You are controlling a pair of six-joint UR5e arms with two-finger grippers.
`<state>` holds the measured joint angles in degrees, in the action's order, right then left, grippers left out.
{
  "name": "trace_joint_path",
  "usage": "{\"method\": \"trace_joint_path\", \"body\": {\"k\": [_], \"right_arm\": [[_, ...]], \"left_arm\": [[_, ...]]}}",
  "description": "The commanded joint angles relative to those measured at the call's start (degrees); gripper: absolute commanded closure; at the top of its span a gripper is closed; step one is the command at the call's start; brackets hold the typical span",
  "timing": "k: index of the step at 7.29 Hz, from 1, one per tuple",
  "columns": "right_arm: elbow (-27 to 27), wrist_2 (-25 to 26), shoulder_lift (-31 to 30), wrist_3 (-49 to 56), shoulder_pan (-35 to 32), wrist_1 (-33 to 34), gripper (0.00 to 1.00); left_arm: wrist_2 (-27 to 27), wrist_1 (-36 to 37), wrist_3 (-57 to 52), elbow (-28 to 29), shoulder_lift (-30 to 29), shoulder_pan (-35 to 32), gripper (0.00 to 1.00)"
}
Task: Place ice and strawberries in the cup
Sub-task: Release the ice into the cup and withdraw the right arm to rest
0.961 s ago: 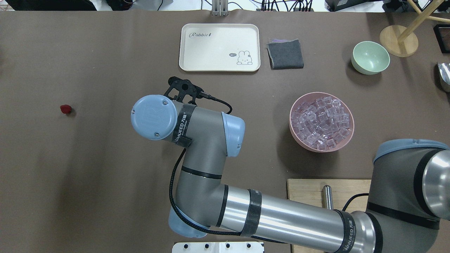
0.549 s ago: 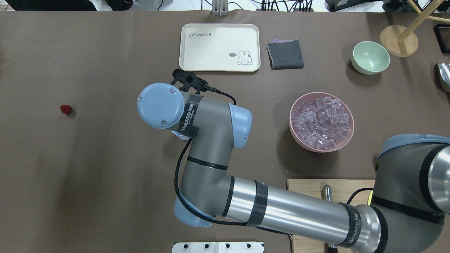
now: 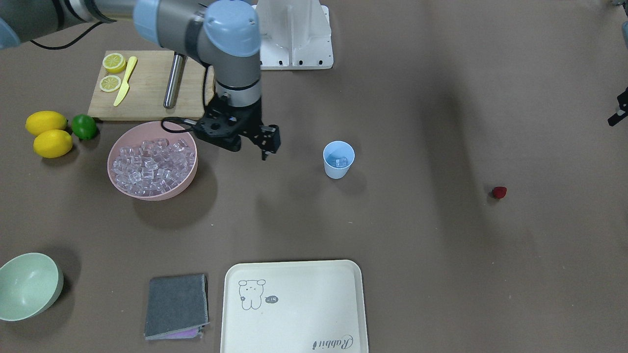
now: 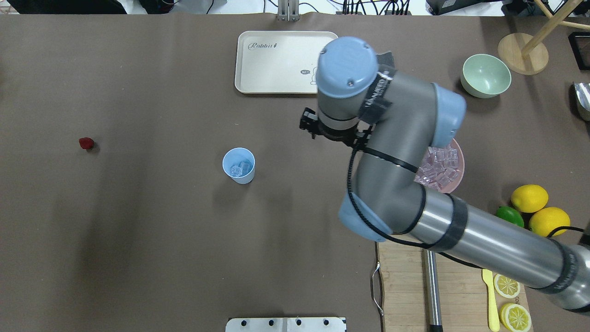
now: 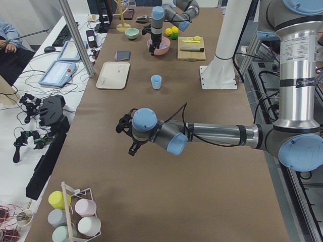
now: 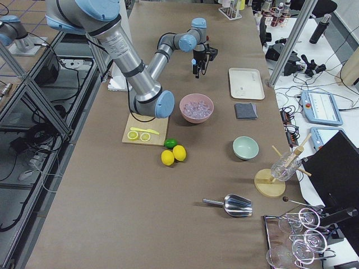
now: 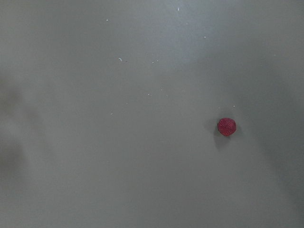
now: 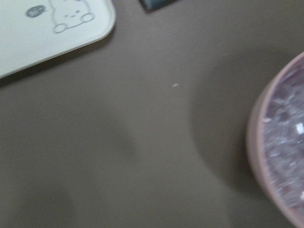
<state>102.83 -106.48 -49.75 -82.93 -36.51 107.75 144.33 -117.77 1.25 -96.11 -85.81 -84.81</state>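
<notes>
The light blue cup (image 4: 238, 165) (image 3: 338, 159) stands upright mid-table with a couple of ice cubes (image 4: 239, 168) inside. More ice (image 3: 149, 164) is piled in the pink bowl (image 3: 116, 180), half hidden under my right arm in the overhead view. My right gripper (image 3: 267, 147) hangs open and empty between the cup and the pink bowl, closer to the bowl. The strawberry (image 4: 86, 143) (image 3: 499, 192) (image 7: 227, 126) lies alone far to the left. My left gripper (image 3: 619, 110) hangs open and empty.
A cream tray (image 4: 258, 69) and a grey cloth (image 3: 176, 305) lie at the far side, with a pale green bowl (image 4: 486, 75) at far right. Two lemons (image 4: 529, 198), a lime (image 4: 510, 216) and a cutting board (image 4: 401, 286) holding lemon slices sit near my right base.
My right arm has swung from over the cup to the right, toward the pink bowl. The cup, hidden under the arm before, now shows with ice in it.
</notes>
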Motion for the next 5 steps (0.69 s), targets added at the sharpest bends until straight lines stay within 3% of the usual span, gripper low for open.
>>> {"method": "trace_joint_path", "body": {"k": [1, 2, 4, 5], "right_arm": [[11.48, -0.74, -11.21, 16.24, -5.91, 5.02, 0.0], [12.73, -1.97, -13.86, 23.27, -9.59, 5.02, 0.0], [12.75, -9.32, -18.25, 36.28, -19.16, 3.19, 0.0], [12.57, -14.06, -25.94, 43.75, -24.26, -5.09, 0.0]], "left_arm": [[-0.01, -0.27, 5.75, -0.04, -4.08, 2.26, 0.01], [-0.1, 0.08, 7.78, 0.57, -6.89, 4.98, 0.01], [-5.6, -0.62, 14.29, -0.21, -8.66, 9.03, 0.0], [-5.99, -0.71, 16.05, -0.04, -9.2, 11.31, 0.0]]}}
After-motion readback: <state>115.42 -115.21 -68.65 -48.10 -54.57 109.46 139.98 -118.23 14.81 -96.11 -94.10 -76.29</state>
